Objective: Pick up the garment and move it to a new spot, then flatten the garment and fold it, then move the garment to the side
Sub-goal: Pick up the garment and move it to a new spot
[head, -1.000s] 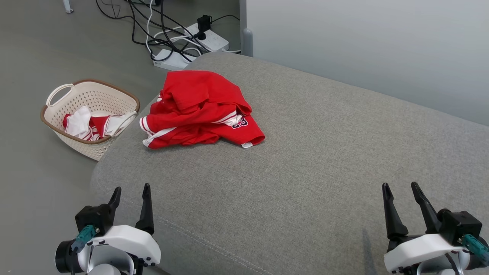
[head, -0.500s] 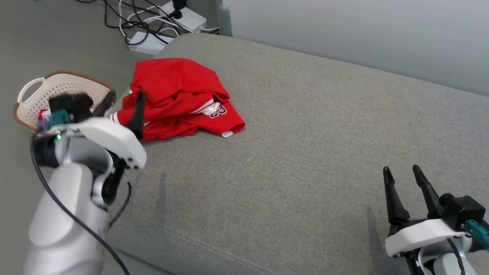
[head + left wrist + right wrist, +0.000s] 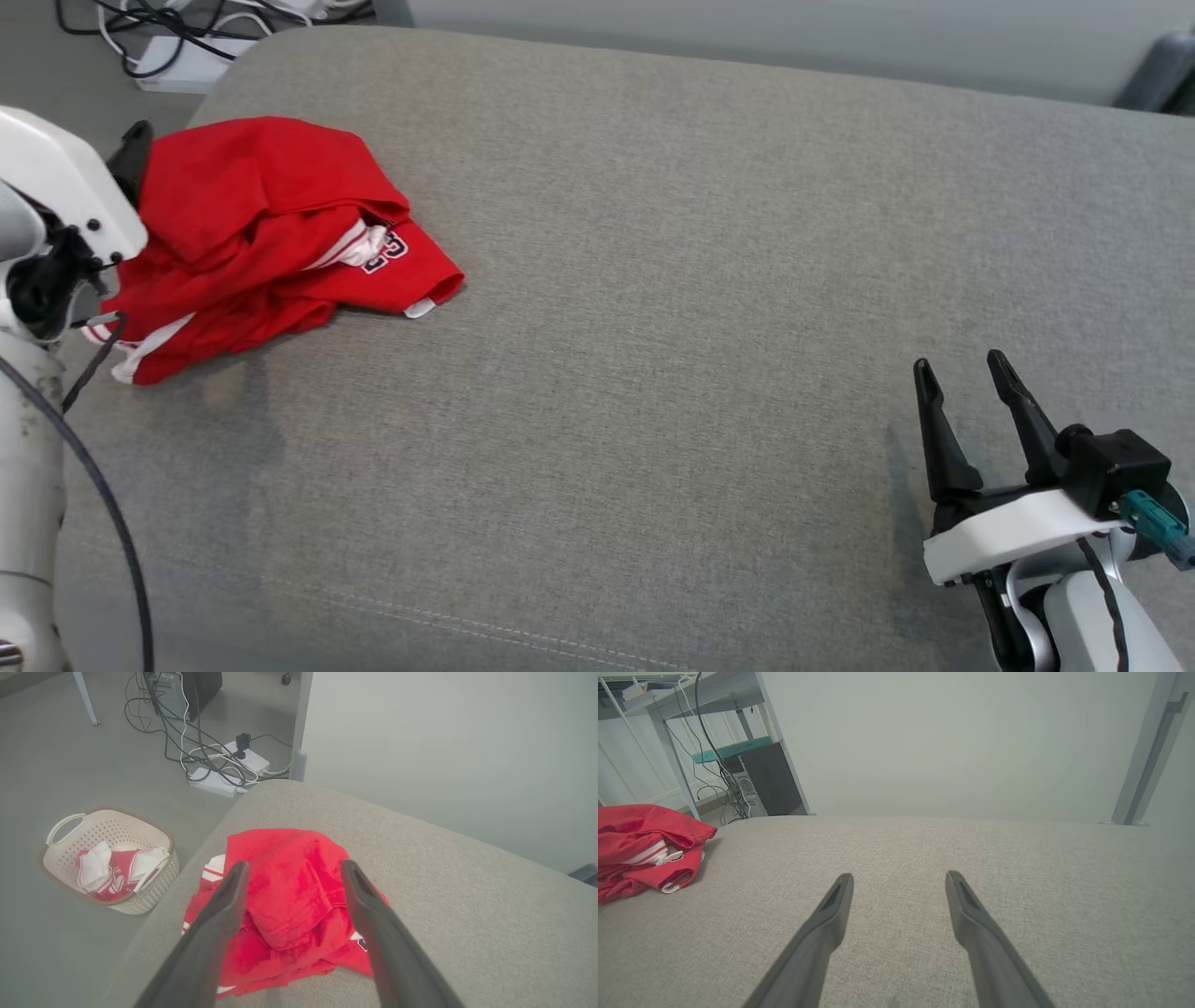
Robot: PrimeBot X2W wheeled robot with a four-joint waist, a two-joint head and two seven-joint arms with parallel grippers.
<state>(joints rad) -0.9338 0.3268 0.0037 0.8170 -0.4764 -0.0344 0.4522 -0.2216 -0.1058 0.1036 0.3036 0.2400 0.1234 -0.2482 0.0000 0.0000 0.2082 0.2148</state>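
Both the left gripper (image 3: 292, 868) and right gripper (image 3: 960, 362) are spread wide, empty; a crumpled red jersey garment (image 3: 261, 215) is heaped at the grey fabric cushion (image 3: 672, 280), far-left corner.

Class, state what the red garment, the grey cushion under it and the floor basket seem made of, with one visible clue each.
Red garment: likely soft knit fabric, matt; it crumples into folds. Grey cushion: woven upholstery, matt; flecked weave, stitched seam. Basket: probably moulded plastic, cream; regular perforated walls.

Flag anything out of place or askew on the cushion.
The red garment lies crumpled in a heap near the left end of the grey cushion, folds bunched and a white-striped hem sticking out. Nothing looks spilled or damaged.
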